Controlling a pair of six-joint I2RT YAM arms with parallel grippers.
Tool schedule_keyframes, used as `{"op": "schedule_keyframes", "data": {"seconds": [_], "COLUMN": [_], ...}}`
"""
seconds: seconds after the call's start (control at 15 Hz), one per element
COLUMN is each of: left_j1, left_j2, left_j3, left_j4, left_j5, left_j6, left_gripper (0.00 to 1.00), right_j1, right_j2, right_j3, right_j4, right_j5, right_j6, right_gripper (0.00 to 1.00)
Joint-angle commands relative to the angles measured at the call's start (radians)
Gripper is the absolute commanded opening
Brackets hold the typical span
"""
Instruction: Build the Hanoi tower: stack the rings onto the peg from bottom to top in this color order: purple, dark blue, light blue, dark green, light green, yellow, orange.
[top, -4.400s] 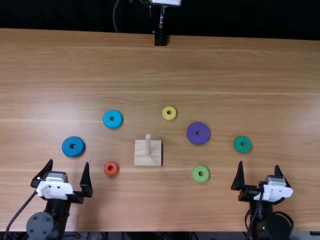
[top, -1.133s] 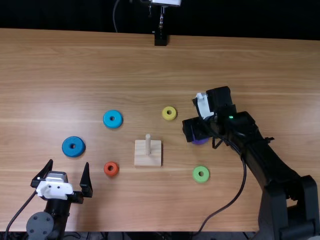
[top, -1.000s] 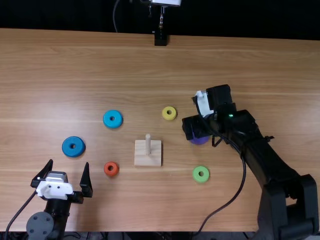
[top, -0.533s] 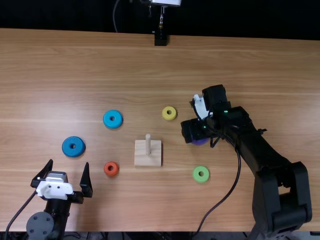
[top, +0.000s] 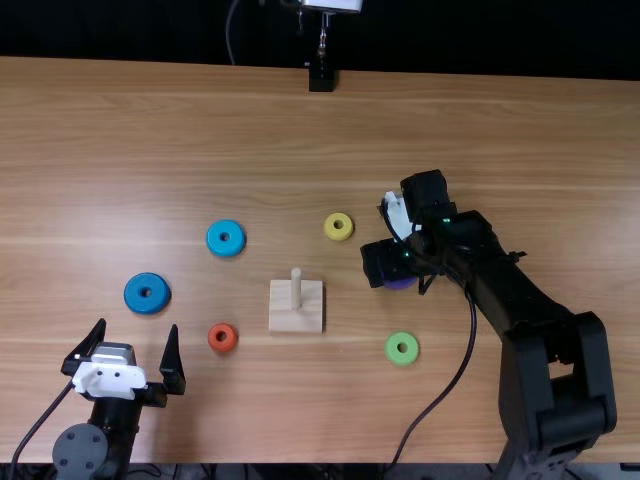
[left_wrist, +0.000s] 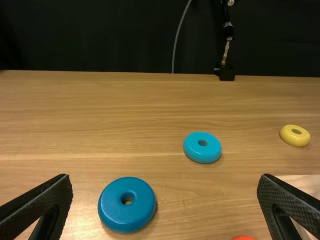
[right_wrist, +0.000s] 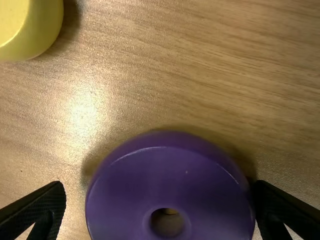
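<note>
My right gripper (top: 384, 264) is low over the purple ring (top: 400, 284). In the right wrist view the gripper (right_wrist: 159, 195) stands open around the purple ring (right_wrist: 170, 192); one finger touches its side, the other is apart from it. The bare peg (top: 296, 287) stands on its wooden base (top: 296, 318). Left of it lie the dark blue ring (top: 135, 293), light blue ring (top: 214, 238) and orange ring (top: 213, 338). The yellow ring (top: 339, 237) and light green ring (top: 391, 349) lie near the base. My left gripper (top: 140, 336), (left_wrist: 165, 181) is open and holds nothing.
The right forearm (top: 525, 290) and its loose cable (top: 455, 380) lie across the table's right part, covering the spot where the dark green ring lay. A black stand (top: 321, 77) is at the far table edge.
The right arm has come from the near edge over to the purple ring, and its elbow has since shifted slightly left. The left arm and the other visible rings have kept still.
</note>
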Motion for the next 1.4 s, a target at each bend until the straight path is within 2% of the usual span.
{"op": "schedule_keyframes", "data": {"seconds": [0.0,0.07,0.13,0.27,0.47,0.53,0.73,0.8,0.93,1.07,1.33], "left_j1": [0.01,0.01,0.01,0.01,0.01,0.01,0.01,0.01,0.01,0.01,0.01], "left_j2": [-0.012,-0.012,-0.012,-0.012,-0.012,-0.012,-0.012,-0.012,-0.012,-0.012,-0.012], "left_j3": [-0.044,-0.044,-0.044,-0.044,-0.044,-0.044,-0.044,-0.044,-0.044,-0.044,-0.044], "left_j4": [-0.014,-0.015,-0.014,-0.015,-0.014,-0.015,-0.014,-0.014,-0.014,-0.014,-0.014], "left_j5": [0.009,0.009,0.009,0.009,0.009,0.009,0.009,0.009,0.009,0.009,0.009], "left_j6": [0.004,0.004,0.004,0.004,0.004,0.004,0.004,0.004,0.004,0.004,0.004], "left_gripper": [1.0,1.0,1.0,1.0,1.0,1.0,1.0,1.0,1.0,1.0,1.0], "right_j1": [0.006,0.006,0.006,0.008,0.008,0.01,0.013,0.016,0.017,0.019,0.089], "right_j2": [0.043,0.043,0.043,0.041,0.038,0.037,0.029,0.012,-0.051,-0.098,-0.134], "right_j3": [0.004,0.004,0.004,0.003,0.006,0.02,0.049,0.055,0.096,0.15,0.322], "right_j4": [-0.008,-0.01,-0.021,-0.054,-0.069,-0.065,-0.073,-0.073,-0.106,-0.24,-0.413], "right_j5": [-0.003,-0.005,-0.003,0.001,0.043,0.047,0.045,0.045,0.041,0.041,0.036], "right_j6": [0.008,0.01,0.01,0.006,0.006,0.006,-0.001,-0.016,-0.075,-0.115,-0.115], "right_gripper": [1.0,1.0,0.91,0.5,0.04,0.0,0.0,0.0,0.0,0.0,0.0]}}
